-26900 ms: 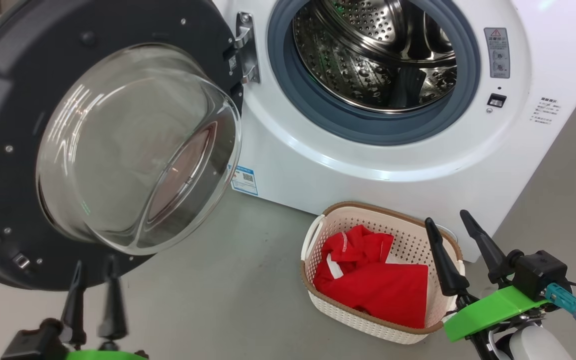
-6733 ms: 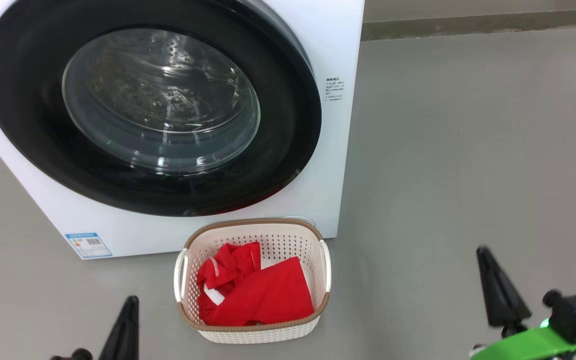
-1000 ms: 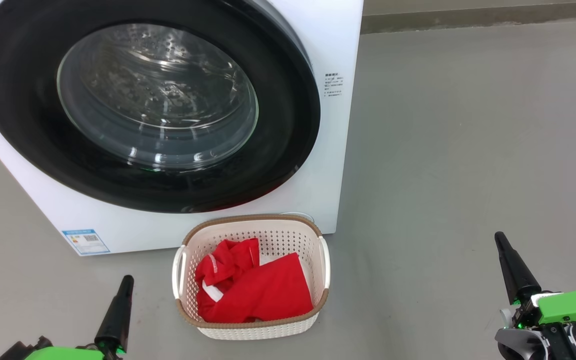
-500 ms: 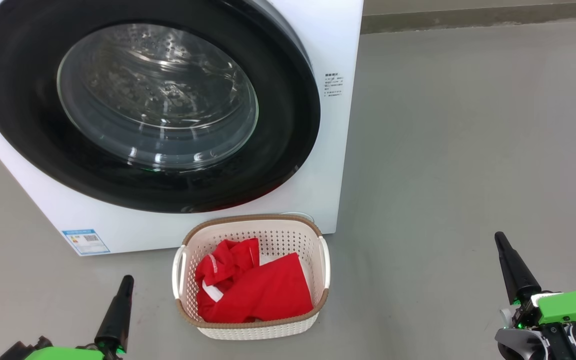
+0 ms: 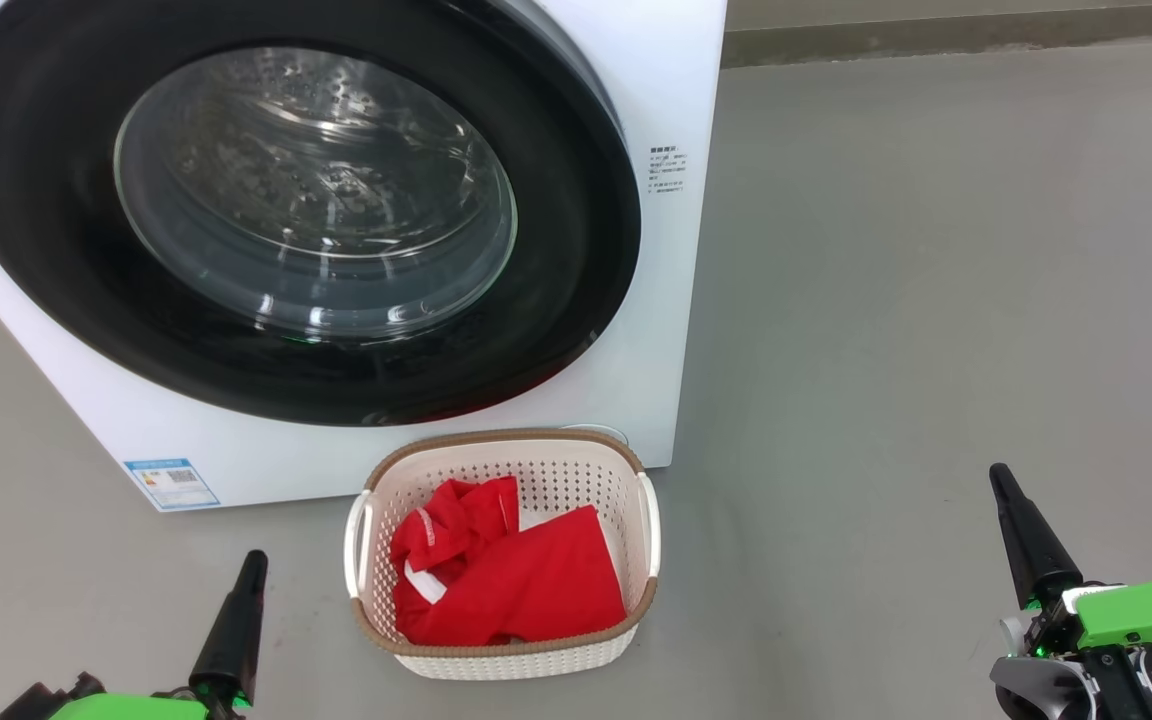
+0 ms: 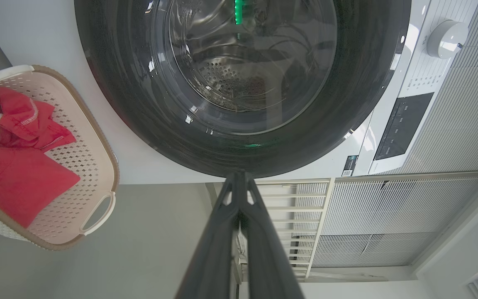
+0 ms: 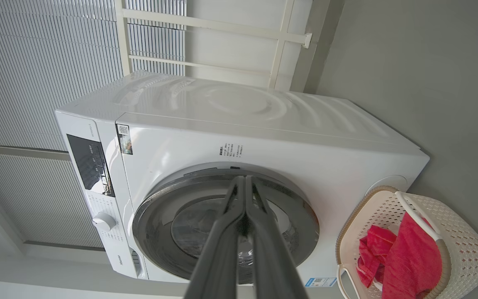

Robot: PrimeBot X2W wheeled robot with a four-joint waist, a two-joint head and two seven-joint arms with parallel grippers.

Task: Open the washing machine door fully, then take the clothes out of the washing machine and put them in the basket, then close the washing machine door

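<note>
The washing machine point(image 5: 666, 60) fills the upper left of the head view, and its black-rimmed round door point(image 5: 576, 300) lies flush against the front, closed. Through the glass I see bare steel drum. The red clothes point(image 5: 506, 580) lie in the cream basket point(image 5: 626, 640) on the floor just below the door. My left gripper point(image 5: 248, 562) is at the lower left, shut and empty, apart from the basket. My right gripper point(image 5: 998, 475) is at the lower right, shut and empty, well clear of the machine. The wrist views show each pair of fingers pressed together point(image 6: 239, 176) point(image 7: 245, 178).
Grey floor point(image 5: 936, 300) stretches to the right of the machine up to a wall skirting point(image 5: 966, 40). A control panel and a dial point(image 6: 446, 33) sit on the machine's front. A white railing point(image 6: 288, 203) and ribbed wall panels stand behind the washer.
</note>
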